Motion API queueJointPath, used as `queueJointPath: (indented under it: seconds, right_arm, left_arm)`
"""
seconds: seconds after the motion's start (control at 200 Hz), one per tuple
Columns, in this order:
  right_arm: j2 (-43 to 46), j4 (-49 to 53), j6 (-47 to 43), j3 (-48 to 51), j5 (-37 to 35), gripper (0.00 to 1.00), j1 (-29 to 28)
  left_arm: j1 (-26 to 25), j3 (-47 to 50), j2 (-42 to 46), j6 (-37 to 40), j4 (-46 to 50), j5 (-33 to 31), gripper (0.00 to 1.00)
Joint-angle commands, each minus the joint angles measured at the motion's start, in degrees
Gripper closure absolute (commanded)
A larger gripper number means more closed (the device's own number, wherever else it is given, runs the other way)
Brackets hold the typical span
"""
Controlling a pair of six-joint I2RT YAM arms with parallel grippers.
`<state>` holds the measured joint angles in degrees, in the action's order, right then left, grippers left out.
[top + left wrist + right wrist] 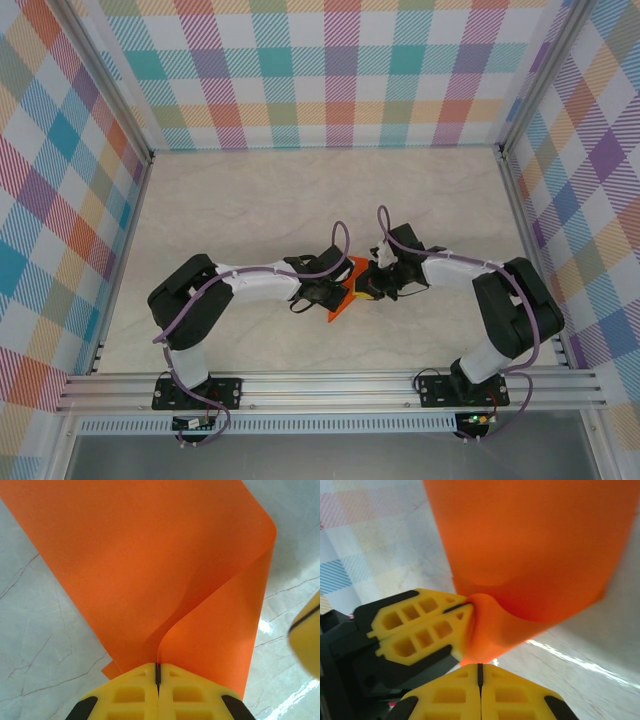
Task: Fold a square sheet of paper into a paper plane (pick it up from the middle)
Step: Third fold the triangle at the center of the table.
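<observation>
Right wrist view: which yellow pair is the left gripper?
The tilted left-hand pair pinching the paper is the left gripper; the right gripper sits below.

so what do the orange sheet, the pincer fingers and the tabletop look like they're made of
Orange sheet: probably thin matte paper; it curls softly without cracking.
Left pincer: hard yellow plastic, likely moulded or printed, judging by its pocketed recesses.
Tabletop: pale marble look with grey veins and glossy glare; real stone or laminate, can't tell.
</observation>
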<state>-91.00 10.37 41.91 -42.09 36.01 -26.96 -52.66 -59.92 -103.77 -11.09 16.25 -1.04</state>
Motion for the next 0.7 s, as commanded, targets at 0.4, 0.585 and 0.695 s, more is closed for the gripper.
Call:
queueJointPath:
  seconds: [0.4,0.585,0.695]
  right_arm:
    - [-7.2,-13.5,5.1,3.1,2.0,0.96,-0.9]
    - [-9.2,-13.4,3.8,3.8,-0.3,0.96,-0.9]
    - [-10.0,-12.9,3.4,3.4,0.7,0.97,-0.8]
  left_arm:
    - [0.7,1.0,0.8,-0.2,0.8,-0.4,1.0]
    - [0.8,1.1,0.5,-0.2,1.1,-0.8,1.0]
    - [0.8,1.6,0.9,-0.3,1.1,-1.6,1.0]
